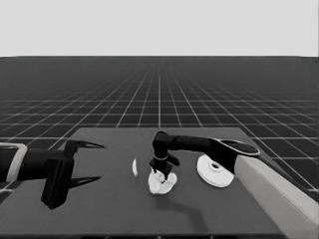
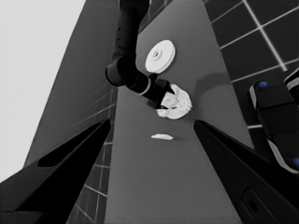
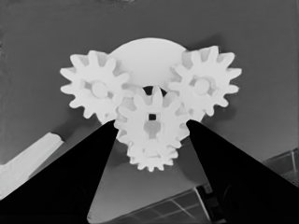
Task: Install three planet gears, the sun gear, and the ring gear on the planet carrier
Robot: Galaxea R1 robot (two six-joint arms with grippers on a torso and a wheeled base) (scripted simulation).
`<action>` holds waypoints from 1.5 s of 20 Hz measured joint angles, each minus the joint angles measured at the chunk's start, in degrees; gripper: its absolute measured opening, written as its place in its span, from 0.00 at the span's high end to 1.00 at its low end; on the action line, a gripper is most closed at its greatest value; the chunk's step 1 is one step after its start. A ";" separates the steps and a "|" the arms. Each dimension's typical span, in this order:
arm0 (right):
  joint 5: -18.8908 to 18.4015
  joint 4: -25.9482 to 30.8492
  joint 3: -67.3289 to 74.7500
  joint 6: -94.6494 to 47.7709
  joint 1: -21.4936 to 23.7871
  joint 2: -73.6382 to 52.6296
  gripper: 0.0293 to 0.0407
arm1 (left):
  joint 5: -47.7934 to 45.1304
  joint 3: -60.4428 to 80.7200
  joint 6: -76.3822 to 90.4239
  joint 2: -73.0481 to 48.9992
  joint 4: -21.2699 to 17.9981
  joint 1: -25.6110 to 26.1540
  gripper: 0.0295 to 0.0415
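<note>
The right end effector (image 1: 162, 173) stands over the smaller round part (image 3: 147, 53) at mid-table, its fingers closed on the central gear (image 3: 150, 122) and holding it over the centre hole, its teeth not yet meshed with the surrounding gears (image 3: 96, 86) (a third shows partly beneath). The larger round part (image 1: 215, 170) lies just beside, ready for capping. The thin white piece (image 1: 134, 167) rests near. The left end effector (image 1: 92, 162) waits wide open over the table's (image 1: 99, 209) left end.
</note>
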 joint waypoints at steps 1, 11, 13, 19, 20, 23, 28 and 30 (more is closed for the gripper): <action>0.00 0.00 0.00 0.60 0.00 0.00 0.86 | 0.00 0.00 0.00 0.00 0.00 0.00 0.25; 0.00 0.00 0.00 6.60 0.00 0.00 0.86 | 0.00 0.00 0.00 0.00 0.00 0.00 0.25; 0.00 0.00 0.00 7.80 0.00 0.00 0.86 | 0.00 0.00 0.00 0.00 0.00 0.00 0.25; 0.00 0.00 0.00 11.40 0.00 0.00 0.86 | 0.00 0.00 0.00 0.00 0.00 0.00 0.25; 0.00 0.00 0.00 12.00 0.00 0.00 0.86 | 0.00 0.00 0.00 0.00 0.00 0.00 0.25; 0.00 0.00 0.00 13.80 0.00 0.00 0.86 | 0.00 0.00 0.00 0.00 0.00 0.00 0.25; 0.00 0.00 0.00 16.80 0.00 0.00 0.86 | 0.00 0.00 0.00 0.00 0.00 0.00 0.25; 0.00 0.00 0.00 18.00 0.00 0.00 0.86 | 0.00 0.00 0.00 0.00 0.00 0.00 0.25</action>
